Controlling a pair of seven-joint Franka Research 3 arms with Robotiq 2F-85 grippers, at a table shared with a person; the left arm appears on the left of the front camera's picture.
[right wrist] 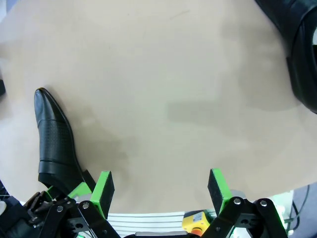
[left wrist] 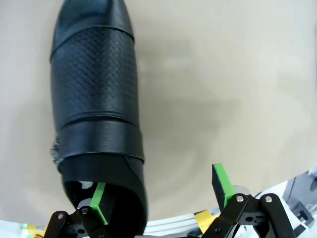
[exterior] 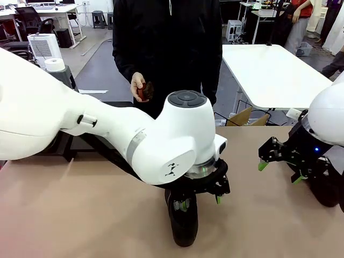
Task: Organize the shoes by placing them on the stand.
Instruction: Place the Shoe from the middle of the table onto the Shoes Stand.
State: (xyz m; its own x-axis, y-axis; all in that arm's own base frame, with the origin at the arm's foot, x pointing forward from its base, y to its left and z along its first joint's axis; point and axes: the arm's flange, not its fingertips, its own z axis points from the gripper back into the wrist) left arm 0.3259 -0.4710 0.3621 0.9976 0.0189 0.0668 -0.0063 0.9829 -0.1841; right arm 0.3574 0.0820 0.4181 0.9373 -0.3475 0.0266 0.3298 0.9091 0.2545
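On the tan table (exterior: 80,215) lie two shoes (exterior: 183,232), both arms' jaws standing apart.

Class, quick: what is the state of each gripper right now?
Left gripper: open, one finger at the black dress shoe opening, not clamped.
Right gripper: open, holding nothing.

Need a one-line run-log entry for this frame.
left pincer: open, one finger inside collar of black perforated leather dress shoe | right pincer: open, empty, over beige tabletop | shoe: ungripped, on tabletop
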